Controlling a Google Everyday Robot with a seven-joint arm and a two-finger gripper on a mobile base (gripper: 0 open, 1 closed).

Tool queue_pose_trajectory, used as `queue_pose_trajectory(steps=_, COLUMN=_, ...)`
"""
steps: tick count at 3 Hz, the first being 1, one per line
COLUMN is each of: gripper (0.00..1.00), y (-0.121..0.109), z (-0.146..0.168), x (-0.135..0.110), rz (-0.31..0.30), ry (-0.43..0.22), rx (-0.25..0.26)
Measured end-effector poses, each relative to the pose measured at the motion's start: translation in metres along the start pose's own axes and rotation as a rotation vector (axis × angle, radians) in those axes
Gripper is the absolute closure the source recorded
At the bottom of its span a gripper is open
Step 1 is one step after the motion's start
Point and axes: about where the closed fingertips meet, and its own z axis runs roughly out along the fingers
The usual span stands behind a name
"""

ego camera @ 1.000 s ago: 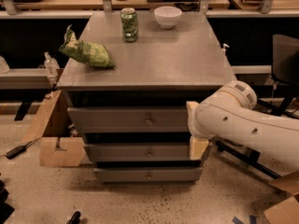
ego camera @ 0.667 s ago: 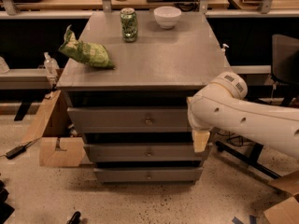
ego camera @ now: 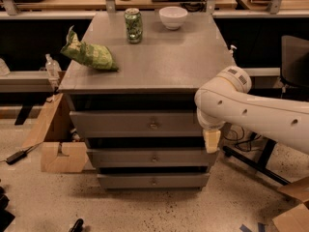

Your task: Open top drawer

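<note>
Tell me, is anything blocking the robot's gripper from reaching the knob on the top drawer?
Nothing visible does. The gripper hangs by the right end of the top drawer; only flat drawer front lies between it and the centre knob. The cardboard box sits off to the left, outside the drawer's path.

A speckled pale floor (ego camera: pixel 48 202) is seen under dim, warm light. A grey counter (ego camera: pixel 164 64) is set in the middle of the room. Behind it, a long wooden workbench (ego camera: pixel 58 1) is carried on metal posts, with dark space beneath. A cardboard box (ego camera: pixel 58 151) is placed just beside the counter's left side, and a black cable (ego camera: pixel 17 154) is left on the floor near it. A dark chair (ego camera: pixel 294 62) is partly seen at the right edge. The hand (ego camera: pixel 211 140) is held at the counter's front right corner.
</note>
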Motion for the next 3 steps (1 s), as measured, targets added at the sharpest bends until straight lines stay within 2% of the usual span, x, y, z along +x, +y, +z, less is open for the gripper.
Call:
queue_pose_trajectory(steps=1, gripper=0.0, y=0.007, z=0.012, x=0.006, rz=0.014, ry=0.025, rx=-0.051)
queue_pose_trajectory(steps=2, gripper=0.15, y=0.02, z=0.027, x=0.0, rz=0.031, ry=0.025, rx=-0.101)
queue_pose_trajectory(steps=3, gripper=0.38, y=0.042, z=0.037, x=-0.009, rz=0.059, ry=0.012, rx=-0.154)
